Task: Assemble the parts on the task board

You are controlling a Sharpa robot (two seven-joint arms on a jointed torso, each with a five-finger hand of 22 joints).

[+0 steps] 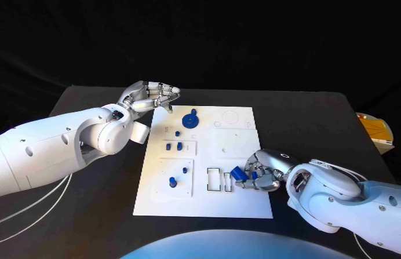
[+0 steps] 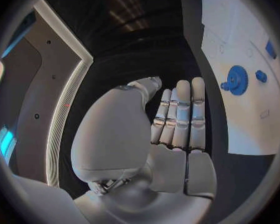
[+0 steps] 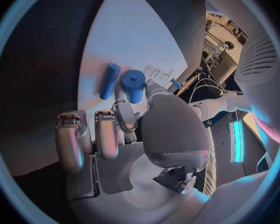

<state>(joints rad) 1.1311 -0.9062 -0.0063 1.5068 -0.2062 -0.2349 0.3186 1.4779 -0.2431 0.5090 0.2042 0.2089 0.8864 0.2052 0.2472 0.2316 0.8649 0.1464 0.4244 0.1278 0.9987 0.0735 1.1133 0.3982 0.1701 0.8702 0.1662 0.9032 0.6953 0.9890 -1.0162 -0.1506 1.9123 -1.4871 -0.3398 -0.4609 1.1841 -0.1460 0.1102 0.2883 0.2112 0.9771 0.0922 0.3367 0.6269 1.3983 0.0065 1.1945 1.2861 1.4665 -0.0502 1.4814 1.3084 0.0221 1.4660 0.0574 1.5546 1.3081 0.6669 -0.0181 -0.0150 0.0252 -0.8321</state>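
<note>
The white task board (image 1: 238,201) lies mid-table. A blue gear (image 1: 191,120) and several small blue pegs (image 1: 174,147) stand along its left half. My right hand (image 1: 261,177) is over the board's near right part and pinches a blue part (image 1: 238,172) beside two rectangular slots (image 1: 218,179). In the right wrist view that blue part (image 3: 133,84) sits at my fingertips (image 3: 124,114), with a long blue piece (image 3: 109,80) beside it on the board (image 3: 134,40). My left hand (image 1: 155,98) hovers at the board's far left corner, fingers (image 2: 180,114) partly closed and empty, near the gear (image 2: 236,79).
A yellowish object (image 1: 378,130) sits off the table's right edge. White cables (image 1: 25,212) trail below my left arm. Bare black table (image 1: 317,120) surrounds the board.
</note>
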